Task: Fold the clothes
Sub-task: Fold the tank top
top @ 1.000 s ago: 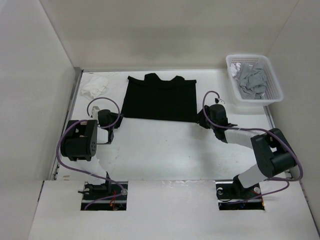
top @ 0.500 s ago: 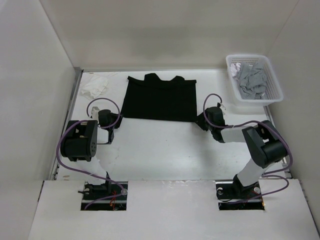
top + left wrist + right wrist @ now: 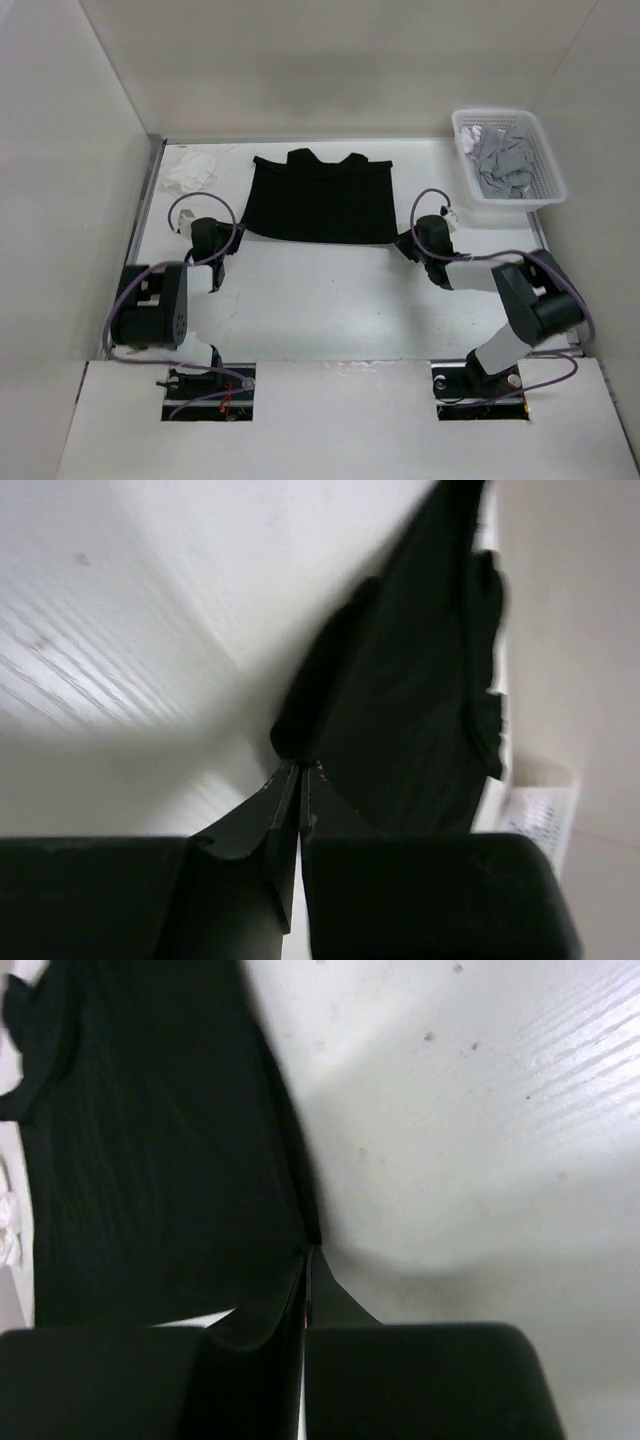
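Note:
The clothes, a black shirt (image 3: 320,198), lie flat on the white table with the collar at the far side. My left gripper (image 3: 240,235) sits at the shirt's near left corner. In the left wrist view its fingertips (image 3: 300,770) are shut on a raised bunch of the black fabric (image 3: 400,680). My right gripper (image 3: 401,243) is at the near right corner. In the right wrist view its fingertips (image 3: 308,1252) are pressed together on the shirt's edge (image 3: 160,1140).
A small crumpled white cloth (image 3: 188,175) lies at the far left of the table. A white basket (image 3: 520,206) holding grey garments (image 3: 503,155) stands at the far right. White walls close in the table on three sides.
Both grippers have closed on the shirt's near corners. The right gripper came down at the shirt's edge, and the left arm's elbow dropped toward the near side.

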### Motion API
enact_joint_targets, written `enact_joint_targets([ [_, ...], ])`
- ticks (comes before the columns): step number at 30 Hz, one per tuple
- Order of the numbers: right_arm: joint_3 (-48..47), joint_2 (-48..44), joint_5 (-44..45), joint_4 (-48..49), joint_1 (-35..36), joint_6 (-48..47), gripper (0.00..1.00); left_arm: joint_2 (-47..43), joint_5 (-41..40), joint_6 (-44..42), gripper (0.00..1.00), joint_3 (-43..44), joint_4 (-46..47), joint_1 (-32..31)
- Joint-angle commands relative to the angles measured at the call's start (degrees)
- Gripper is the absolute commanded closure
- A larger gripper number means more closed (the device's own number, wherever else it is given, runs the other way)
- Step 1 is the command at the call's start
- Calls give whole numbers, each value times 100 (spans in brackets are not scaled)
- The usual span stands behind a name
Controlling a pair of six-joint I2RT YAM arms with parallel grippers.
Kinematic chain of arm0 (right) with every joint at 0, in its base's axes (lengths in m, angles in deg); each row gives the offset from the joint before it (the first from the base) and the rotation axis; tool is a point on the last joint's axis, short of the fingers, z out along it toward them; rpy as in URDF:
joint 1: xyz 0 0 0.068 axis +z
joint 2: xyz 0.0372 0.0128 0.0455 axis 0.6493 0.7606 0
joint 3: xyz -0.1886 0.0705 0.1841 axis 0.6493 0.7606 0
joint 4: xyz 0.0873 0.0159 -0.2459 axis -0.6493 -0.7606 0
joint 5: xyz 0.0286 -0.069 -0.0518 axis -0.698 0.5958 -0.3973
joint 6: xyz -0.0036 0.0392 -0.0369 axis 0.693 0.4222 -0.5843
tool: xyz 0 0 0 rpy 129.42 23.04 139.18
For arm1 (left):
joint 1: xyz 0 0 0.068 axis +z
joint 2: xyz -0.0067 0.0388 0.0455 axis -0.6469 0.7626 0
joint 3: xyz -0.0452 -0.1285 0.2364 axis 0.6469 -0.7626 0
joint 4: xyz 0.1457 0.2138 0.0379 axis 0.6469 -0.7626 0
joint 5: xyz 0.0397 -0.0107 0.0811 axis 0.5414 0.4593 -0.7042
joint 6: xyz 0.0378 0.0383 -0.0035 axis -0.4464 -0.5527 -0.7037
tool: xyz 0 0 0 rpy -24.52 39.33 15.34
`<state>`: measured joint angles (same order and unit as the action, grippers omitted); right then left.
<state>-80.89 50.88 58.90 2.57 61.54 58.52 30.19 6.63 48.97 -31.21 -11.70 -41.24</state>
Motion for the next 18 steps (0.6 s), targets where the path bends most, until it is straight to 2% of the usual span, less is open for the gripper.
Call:
enact_joint_targets([
  [1,193,-1341,341,-165,235,-511,100,-1590,318,114,100,-85,-224,-17],
  [5,291,-3853,745,-1911,709,-1135,100,-4199,337,-368,100,203,-2260,45],
  [9,-252,-6193,1281,-4143,1491,-1487,100,-6319,249,-817,100,967,-4317,-61],
  [14,-1552,-7339,2027,-6184,2843,-1454,100,-7500,214,-985,100,2074,-6007,-517],
  [18,-2109,-7402,2757,-6838,4206,-1102,99,-7896,-67,-1142,100,2665,-6861,-755],
])
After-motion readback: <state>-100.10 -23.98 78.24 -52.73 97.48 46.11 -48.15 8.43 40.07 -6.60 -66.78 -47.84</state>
